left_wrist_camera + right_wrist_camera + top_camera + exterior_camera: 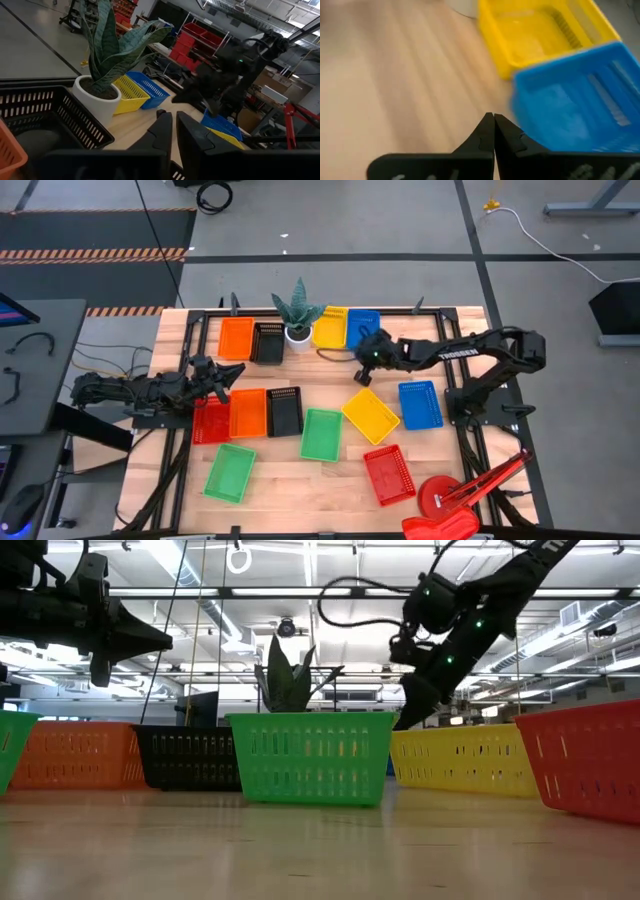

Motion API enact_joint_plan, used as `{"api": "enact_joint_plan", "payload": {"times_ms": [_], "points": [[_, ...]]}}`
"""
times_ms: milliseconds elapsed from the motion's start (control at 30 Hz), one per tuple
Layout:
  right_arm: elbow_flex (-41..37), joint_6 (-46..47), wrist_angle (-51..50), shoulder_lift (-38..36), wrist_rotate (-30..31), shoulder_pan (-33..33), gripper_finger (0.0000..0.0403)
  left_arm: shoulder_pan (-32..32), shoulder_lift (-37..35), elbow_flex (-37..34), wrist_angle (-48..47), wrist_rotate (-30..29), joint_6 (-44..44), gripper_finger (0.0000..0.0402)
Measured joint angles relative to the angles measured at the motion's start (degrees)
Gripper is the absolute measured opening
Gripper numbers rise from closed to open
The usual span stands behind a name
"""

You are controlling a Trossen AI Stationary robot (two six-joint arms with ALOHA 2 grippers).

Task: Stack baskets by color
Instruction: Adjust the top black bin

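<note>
Small mesh baskets lie open side up on the wooden table. Along the far edge stand an orange (236,337), a black (267,342), a yellow (329,326) and a blue basket (363,328). Across the middle sit red (211,421), orange (248,412), black (285,410), green (322,434), yellow (370,415) and blue (420,404) ones. Near the front lie a green (230,472) and a red one (389,474). My right gripper (360,375) hangs shut and slanting down over bare wood, beside the far blue basket (580,95). My left gripper (222,377) waits level at the left, shut and holding nothing.
A white pot with a spiky green plant (297,315) stands between the far black and yellow baskets. A red clamp lamp (455,500) lies at the near right corner. Bare wood shows between the far row and the middle row (320,375).
</note>
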Motion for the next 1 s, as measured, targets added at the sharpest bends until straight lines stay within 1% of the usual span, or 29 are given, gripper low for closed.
{"api": "enact_joint_plan", "payload": {"times_ms": [167, 300, 433, 600, 633, 700, 767, 833, 867, 933, 967, 1000], "points": [[0.0, 1.01, 5.54, 0.0, -0.06, 9.61, 0.0001, 0.01, 0.0, 0.0, 0.0, 0.0, 0.0, 0.0037], [0.0, 2.41, 12.39, -0.02, 0.74, 17.25, 0.0001, 0.0, 0.0, 0.0, 0.0, 0.0, 0.14, 0.0031], [0.02, 4.87, 16.42, -0.07, -0.98, 23.51, 0.0001, 0.02, 0.01, -0.01, 0.31, -0.09, 0.47, 0.0028], [2.15, 5.31, 17.04, -0.07, -2.62, 30.58, 0.0001, 0.02, 0.02, -0.04, 7.4, -1.15, 2.0, 0.0035], [2.82, 4.61, 16.93, -0.07, -2.63, 31.64, 0.0001, 0.04, 0.01, 0.02, 9.8, -0.42, 3.48, 0.0036], [4.29, 2.64, 16.98, -0.07, -2.75, 33.36, 0.0002, 0.03, 0.01, 1.39, 10.99, 4.0, 7.62, 0.0035], [5.4, 0.78, 17.03, -0.07, -2.76, 34.45, 0.0002, 0.02, 0.24, 2.79, 11.95, 11.47, 11.85, 0.0032], [5.68, -0.27, 16.74, -0.07, -2.75, 35.22, 0.0002, 0.02, 1.19, 3.08, 15.88, 19.27, 15.96, 0.0028], [5.72, -0.33, 16.64, -0.07, -2.72, 35.44, 0.0002, 0.01, 1.69, 3.04, 17.8, 21.51, 16.82, 0.0026], [5.87, -0.28, 16.31, -0.07, -2.63, 35.77, 0.0002, 0.0, 3.83, 3.15, 21.07, 21.73, 15.25, 0.0022], [5.88, -0.11, 15.74, -0.07, -2.6, 35.91, 0.0002, 0.02, 5.09, 3.44, 20.29, 21.43, 14.74, 0.002], [5.86, 0.01, 15.1, -0.07, -2.58, 36.0, 0.0002, 0.06, 6.85, 4.34, 17.45, 21.35, 14.72, 0.0017]]}}
